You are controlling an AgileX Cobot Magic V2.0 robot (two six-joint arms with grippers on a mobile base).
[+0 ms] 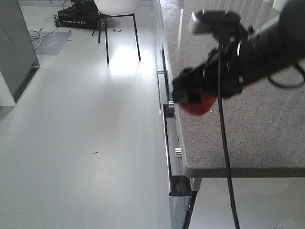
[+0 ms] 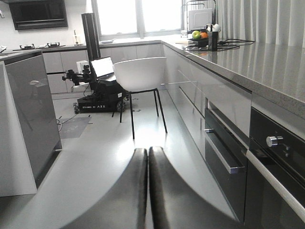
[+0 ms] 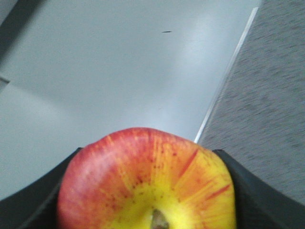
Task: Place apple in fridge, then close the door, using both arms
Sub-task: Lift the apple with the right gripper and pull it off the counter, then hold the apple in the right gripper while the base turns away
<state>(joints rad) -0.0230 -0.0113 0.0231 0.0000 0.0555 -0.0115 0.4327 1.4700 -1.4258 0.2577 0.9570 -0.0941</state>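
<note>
Apple (image 1: 199, 106) clamped in right end effector (image 1: 191, 98), which is closed partway onto it, black fingers (image 3: 33, 205) pressing both sides; right wrist view shows red skin streaking into yellow around the stem dimple. Apple is off any surface, held in the air over the front edge of the grey speckled tabletop (image 1: 238, 138), with pale floor (image 1: 86, 143) on one side of it and tabletop on the other. Right arm (image 1: 271, 43) reaches in from the upper right of the front view, silver camera (image 1: 214, 21) on top, black cable (image 1: 226, 157) hanging down. Left end effector (image 2: 147, 153) is closed, finger pads together, nothing between them, pointing along the kitchen aisle. Ahead of it are a white chair (image 2: 140, 74), a black mobile base (image 2: 97, 100) with an open laptop (image 2: 102, 67), drawer fronts with bar handles (image 2: 221, 152) along the right, and fruit (image 2: 199, 35) at the far end of the tabletop
</note>
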